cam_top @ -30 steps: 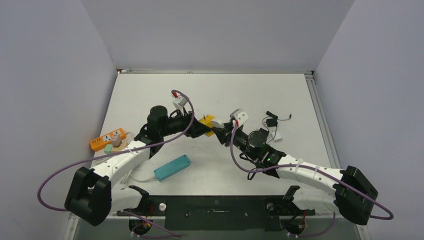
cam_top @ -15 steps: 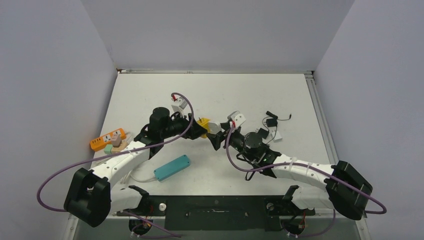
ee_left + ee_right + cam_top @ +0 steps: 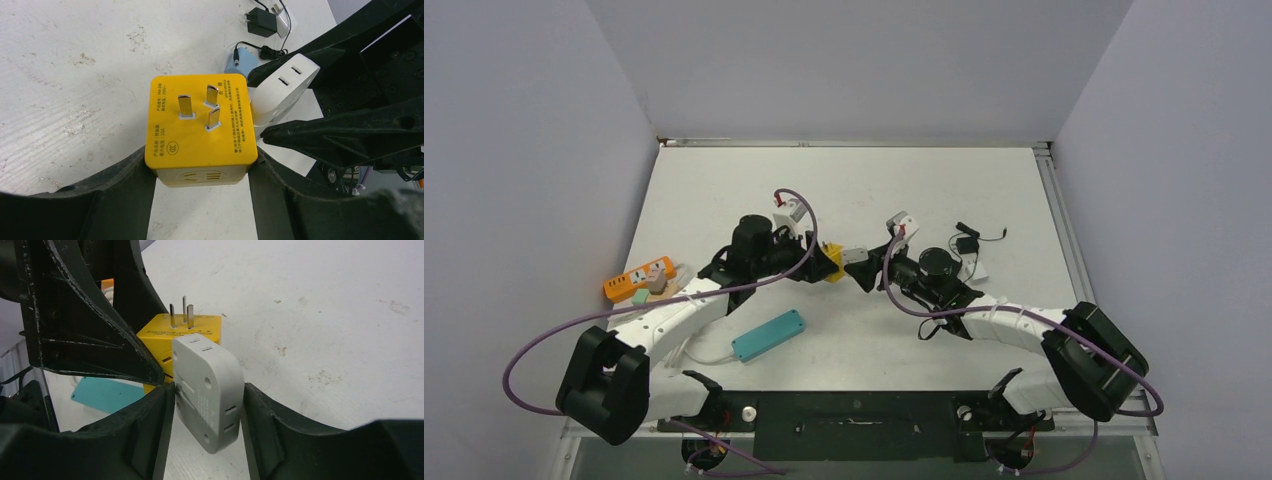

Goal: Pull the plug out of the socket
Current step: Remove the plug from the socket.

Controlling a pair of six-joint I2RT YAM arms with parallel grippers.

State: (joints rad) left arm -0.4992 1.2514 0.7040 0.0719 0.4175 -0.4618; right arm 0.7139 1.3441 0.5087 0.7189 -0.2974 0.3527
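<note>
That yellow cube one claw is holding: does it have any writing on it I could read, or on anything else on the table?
yellow adapter: a "CCC" mark in an oval; the small print lines beside its prongs are too small to read.
white plug: faint embossed lines, unreadable.
Nothing else shows readable text.

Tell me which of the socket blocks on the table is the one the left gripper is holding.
The yellow cube adapter, clamped in the left gripper. The orange strip and teal block lie untouched on the table.

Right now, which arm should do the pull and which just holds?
Right, probably. The right gripper has its fingers either side of the white plug, which is out of the yellow socket cube. The left gripper clamps that cube, so it is better placed to hold while the right draws away.
</note>
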